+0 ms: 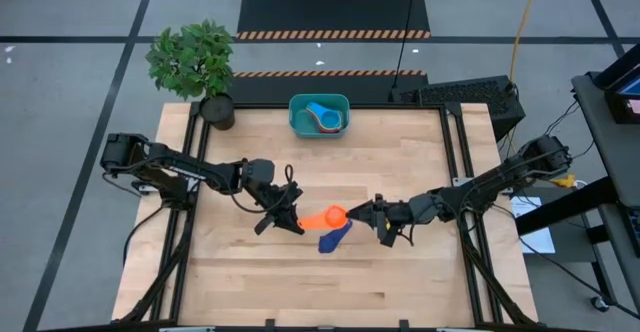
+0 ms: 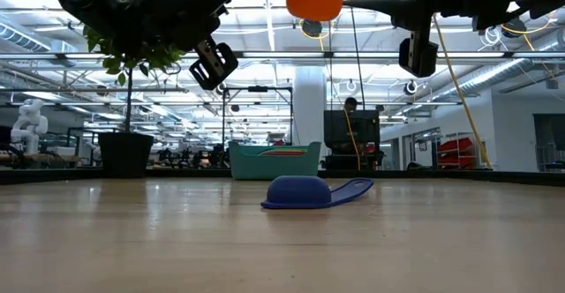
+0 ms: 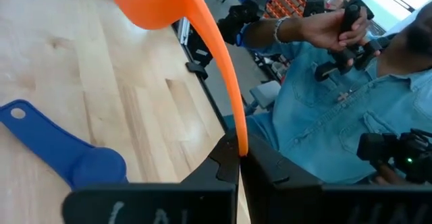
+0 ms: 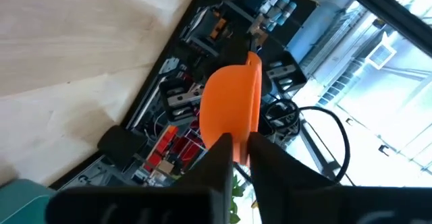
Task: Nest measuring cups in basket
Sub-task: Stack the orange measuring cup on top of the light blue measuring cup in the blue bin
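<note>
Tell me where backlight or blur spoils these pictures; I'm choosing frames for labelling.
Low view: bright ceiling lights behind leave both arms as silhouettes, though the orange cup reads clearly. Left wrist view: the dark blue cup is soft. Right wrist view: window glare at one edge, blurred background.

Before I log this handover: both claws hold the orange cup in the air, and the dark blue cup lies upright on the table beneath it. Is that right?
Not quite. The dark blue cup lies upside down, bowl facing the table, as the low view shows. The rest stands: the left claw pinches the orange cup by its handle and the right claw grips its bowl rim, in the air.
</note>
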### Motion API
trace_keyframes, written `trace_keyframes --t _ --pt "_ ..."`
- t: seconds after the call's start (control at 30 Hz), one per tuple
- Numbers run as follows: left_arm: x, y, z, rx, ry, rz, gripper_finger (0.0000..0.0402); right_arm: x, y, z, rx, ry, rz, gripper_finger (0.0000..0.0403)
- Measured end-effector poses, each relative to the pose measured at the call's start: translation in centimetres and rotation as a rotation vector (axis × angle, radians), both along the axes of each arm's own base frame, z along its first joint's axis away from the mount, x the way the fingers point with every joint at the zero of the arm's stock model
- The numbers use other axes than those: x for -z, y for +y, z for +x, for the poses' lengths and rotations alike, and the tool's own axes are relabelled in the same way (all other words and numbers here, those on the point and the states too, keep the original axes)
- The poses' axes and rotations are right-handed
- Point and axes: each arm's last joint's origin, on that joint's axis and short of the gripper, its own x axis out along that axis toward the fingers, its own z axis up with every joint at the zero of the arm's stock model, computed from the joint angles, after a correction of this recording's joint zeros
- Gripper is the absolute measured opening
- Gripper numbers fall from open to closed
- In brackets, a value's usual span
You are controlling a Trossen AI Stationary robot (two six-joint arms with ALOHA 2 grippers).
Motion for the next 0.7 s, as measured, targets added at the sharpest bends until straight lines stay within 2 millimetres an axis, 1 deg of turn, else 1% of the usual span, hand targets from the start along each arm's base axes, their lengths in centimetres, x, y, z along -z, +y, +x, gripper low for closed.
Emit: trace_keyframes --t 0.1,0.17,0.37,0.5,0.6,0.7 --pt "0.1 0.1 0.0 -0.041 0.011 0.007 0.0022 0.0 -0.1 0.0 0.023 -0.001 -0.002 0.0009" --pt "0.1 0.3 0.2 -0.106 0.007 0.021 0.0049 0.0 -0.1 0.0 0.031 -0.001 0.007 0.0004" --pt "0.1 1.3 0.3 -0.264 0.011 0.070 0.0168 0.0 -0.2 0.0 0.085 -0.005 0.084 0.0001" --pt "-0.1 2.3 -0.1 -0.298 0.020 0.118 0.0235 0.0 -0.4 0.0 0.155 -0.009 0.123 0.0001" --pt "-0.9 3.1 -0.7 -0.334 0.011 0.150 0.0266 0.1 -0.7 0.0 0.201 -0.012 0.154 0.0001" --pt "-1.6 3.7 -1.8 -0.383 0.026 0.229 0.0282 0.1 -1.0 0.1 0.225 -0.015 0.199 0.0001"
